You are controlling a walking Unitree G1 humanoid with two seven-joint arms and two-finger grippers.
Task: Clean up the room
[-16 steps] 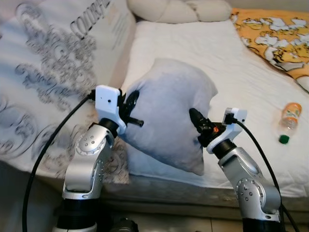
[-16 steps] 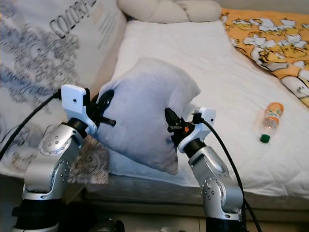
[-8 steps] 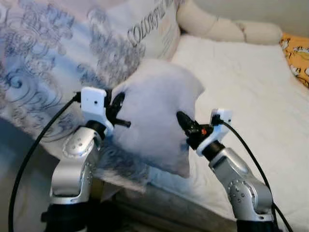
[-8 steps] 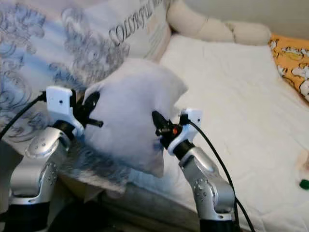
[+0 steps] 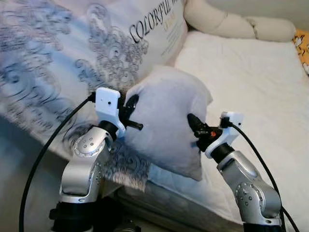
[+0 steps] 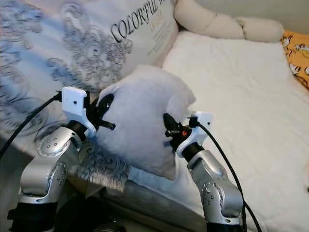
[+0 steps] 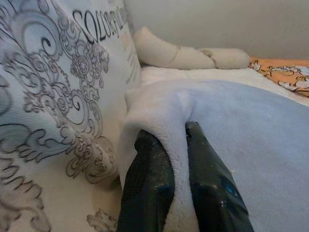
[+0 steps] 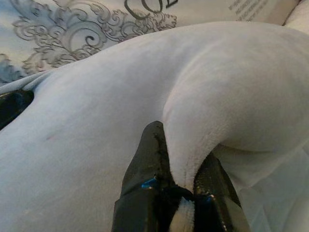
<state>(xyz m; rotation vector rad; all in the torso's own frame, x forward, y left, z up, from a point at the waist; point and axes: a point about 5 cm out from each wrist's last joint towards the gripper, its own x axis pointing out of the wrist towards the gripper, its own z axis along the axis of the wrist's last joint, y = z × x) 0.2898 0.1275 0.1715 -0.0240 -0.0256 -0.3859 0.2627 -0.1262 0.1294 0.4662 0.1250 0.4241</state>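
Note:
A pale grey-blue pillow (image 5: 166, 123) hangs in the air in front of me, over the near edge of the bed, held between both arms. My left gripper (image 5: 129, 107) is shut on a fold at the pillow's left side; its two black fingers (image 7: 152, 179) pinch the plush fabric. At the pillow's right side my right gripper (image 5: 194, 126) is likewise shut, with a roll of fabric squeezed between its fingers (image 8: 147, 162).
The bed (image 5: 251, 92) has a white quilted sheet. A big patterned quilt (image 5: 72, 58) with grey scrolls and lettering lies along its left side and droops over the edge. A cream bolster (image 5: 227, 21) sits at the head, and an orange printed cloth (image 6: 297, 53) at the far right.
The camera has swung left, so the bottle and most of the orange cloth left the picture. Both grippers keep their hold on the pillow.

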